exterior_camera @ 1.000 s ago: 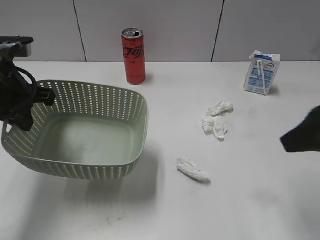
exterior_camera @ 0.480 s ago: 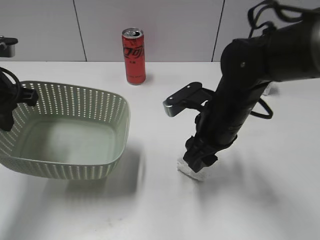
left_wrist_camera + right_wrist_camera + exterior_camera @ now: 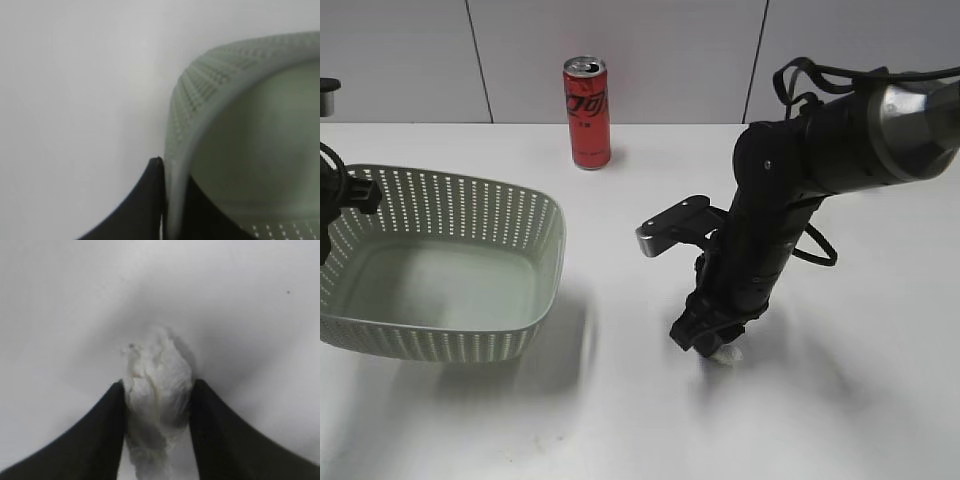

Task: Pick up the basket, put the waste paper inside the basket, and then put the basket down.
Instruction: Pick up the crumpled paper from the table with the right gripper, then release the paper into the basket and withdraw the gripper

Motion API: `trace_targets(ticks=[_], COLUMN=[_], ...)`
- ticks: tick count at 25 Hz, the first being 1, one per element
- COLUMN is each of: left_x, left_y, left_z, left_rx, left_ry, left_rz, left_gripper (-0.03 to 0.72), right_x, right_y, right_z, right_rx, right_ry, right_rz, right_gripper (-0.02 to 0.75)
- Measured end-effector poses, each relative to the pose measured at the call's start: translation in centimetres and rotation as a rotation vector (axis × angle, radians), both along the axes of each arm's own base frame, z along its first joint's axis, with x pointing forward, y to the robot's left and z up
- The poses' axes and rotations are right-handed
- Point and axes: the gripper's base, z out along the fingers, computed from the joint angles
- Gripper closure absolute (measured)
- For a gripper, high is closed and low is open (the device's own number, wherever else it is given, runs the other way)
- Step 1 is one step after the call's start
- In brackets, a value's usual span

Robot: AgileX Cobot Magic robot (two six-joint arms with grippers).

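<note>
The sage-green slotted basket (image 3: 450, 270) hangs tilted above the table at the left. My left gripper (image 3: 332, 215) is shut on its left rim; the left wrist view shows the fingers (image 3: 167, 172) pinching the basket wall (image 3: 220, 110). My right gripper (image 3: 705, 338) reaches down to the table at the middle right and is shut on a crumpled white waste paper wad (image 3: 728, 352). In the right wrist view the wad (image 3: 157, 380) sits squeezed between the two black fingers (image 3: 157, 390). The other paper wads are hidden behind the right arm.
A red drink can (image 3: 587, 112) stands at the back of the white table (image 3: 620, 420), near the wall. The right arm (image 3: 790, 190) fills the middle right and hides the drink carton behind it.
The basket has shifted left with my left gripper. My right arm has come in from the right, dropped onto the nearest paper wad and closed its fingers on it.
</note>
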Motion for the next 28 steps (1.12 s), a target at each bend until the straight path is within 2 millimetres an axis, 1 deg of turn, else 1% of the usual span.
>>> trace_targets(ticks=[1, 2, 3, 4, 5, 7, 8, 9, 11, 12, 13, 15, 17, 18, 19, 20, 21, 23, 25, 26, 28], left_x=[0.0, 0.0, 0.0, 0.0, 0.0, 0.0, -0.1, 0.0, 0.1, 0.1, 0.2, 0.2, 0.3, 0.3, 0.3, 0.3, 0.3, 0.3, 0.2, 0.2, 0.2], left_y=[0.0, 0.0, 0.0, 0.0, 0.0, -0.2, -0.3, -0.5, -0.9, -1.1, -1.3, -1.4, -1.5, -1.5, -1.5, -1.5, -1.5, -1.5, -1.5, -1.5, -1.5], left_z=[0.0, 0.0, 0.0, 0.0, 0.0, 0.0, -0.1, -0.3, -0.8, -1.1, -1.4, -1.6, -1.6, -1.6, -1.6, -1.6, -1.6, -1.6, -1.6, -1.6, -1.7], left_rx=[-0.001, -0.001, -0.001, -0.002, -0.004, -0.019, -0.029, -0.046, -0.088, -0.103, -0.117, -0.130, -0.136, -0.138, -0.138, -0.138, -0.139, -0.140, -0.139, -0.139, -0.139], left_ry=[0.000, 0.000, 0.000, 0.000, 0.001, 0.005, 0.011, 0.021, 0.049, 0.061, 0.071, 0.082, 0.081, 0.081, 0.081, 0.081, 0.081, 0.082, 0.082, 0.082, 0.085], left_rz=[0.000, 0.000, 0.000, 0.001, 0.002, 0.008, 0.004, 0.001, 0.004, 0.005, 0.006, 0.010, 0.010, 0.009, 0.008, 0.007, 0.007, 0.007, 0.006, 0.006, 0.006], left_gripper=[0.688, 0.688, 0.688, 0.688, 0.688, 0.688, 0.688, 0.688, 0.688, 0.688, 0.688, 0.688, 0.688, 0.688, 0.688, 0.688, 0.688, 0.688, 0.688, 0.688, 0.688], right_x=[0.0, -0.1, -0.1, -0.1, -0.2, -0.5, -0.8, -1.2, -2.1, -2.5, -2.9, -3.1, -3.0, -2.8, -2.5, -2.2, -2.0, -1.5, -0.9, -0.4, 0.8], right_y=[0.0, 0.0, 0.0, 0.0, -0.1, 0.0, 0.3, 0.7, 2.3, 3.4, 4.6, 6.8, 8.9, 9.9, 10.7, 11.2, 11.6, 12.1, 11.8, 11.4, 9.6], right_z=[0.1, 0.6, 1.3, 2.5, 4.2, 8.2, 10.5, 12.7, 16.1, 17.3, 18.0, 18.2, 17.5, 16.9, 16.3, 15.7, 15.2, 14.8, 15.5, 16.1, 17.3], right_rx=[0.002, 0.010, 0.020, 0.040, 0.069, 0.144, 0.188, 0.234, 0.311, 0.346, 0.376, 0.419, 0.440, 0.444, 0.444, 0.440, 0.433, 0.415, 0.375, 0.346, 0.286], right_ry=[-0.002, -0.011, -0.026, -0.052, -0.088, -0.173, -0.228, -0.282, -0.360, -0.384, -0.400, -0.410, -0.394, -0.378, -0.362, -0.341, -0.325, -0.316, -0.328, -0.347, -0.365], right_rz=[-0.001, -0.002, -0.002, -0.004, -0.007, -0.004, 0.016, 0.045, 0.107, 0.135, 0.161, 0.193, 0.210, 0.212, 0.214, 0.214, 0.216, 0.226, 0.190, 0.166, 0.083], right_gripper=[0.584, 0.654, 0.686, 0.702, 0.702, 0.702, 0.702, 0.702, 0.702, 0.702, 0.702, 0.702, 0.702, 0.690, 0.655, 0.601, 0.510, 0.297, 0.155, 0.120, 0.111])
